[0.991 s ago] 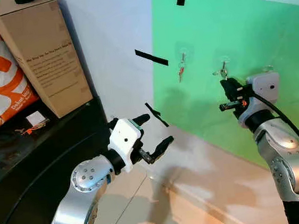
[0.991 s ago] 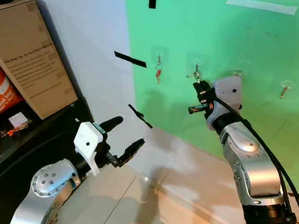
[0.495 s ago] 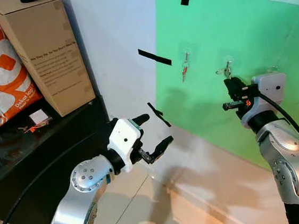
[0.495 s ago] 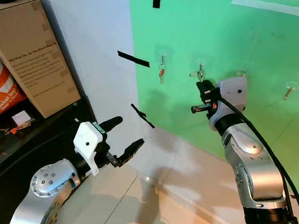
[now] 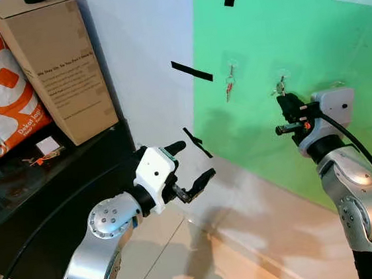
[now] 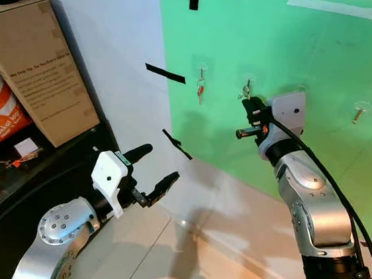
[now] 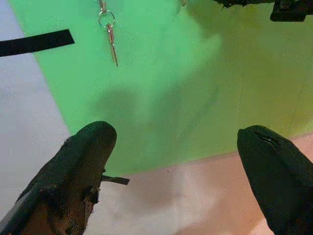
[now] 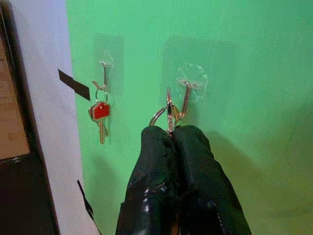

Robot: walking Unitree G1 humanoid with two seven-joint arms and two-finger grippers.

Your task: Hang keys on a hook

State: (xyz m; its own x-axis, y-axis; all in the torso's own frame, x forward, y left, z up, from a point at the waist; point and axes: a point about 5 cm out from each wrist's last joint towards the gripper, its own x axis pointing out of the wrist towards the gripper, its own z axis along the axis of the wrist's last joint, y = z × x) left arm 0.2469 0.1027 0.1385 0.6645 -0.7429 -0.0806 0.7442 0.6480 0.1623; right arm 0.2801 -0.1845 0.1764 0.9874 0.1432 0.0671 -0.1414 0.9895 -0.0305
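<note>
Left hand (image 5: 190,167) idles low, fingers spread, empty. Farther in, right hand (image 8: 171,134) pinches keys (image 8: 167,111), ring level with hook (image 8: 187,95) on green wall (image 8: 254,73). Hanging step underway; next move likely requires seating ring over hook, then release.

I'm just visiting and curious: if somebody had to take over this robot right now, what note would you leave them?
Right gripper: fingers shut on the keys, held up at the clear hook on the green board. The key ring is beside the hook; I cannot tell if it is over it yet.
Left gripper: fingers open, holding nothing, idle in front of the white wall.
Done: another key with a red tag already hangs on the neighbouring hook.
Left: get the ring onto the hook, open the fingers, draw the arm back.
</note>
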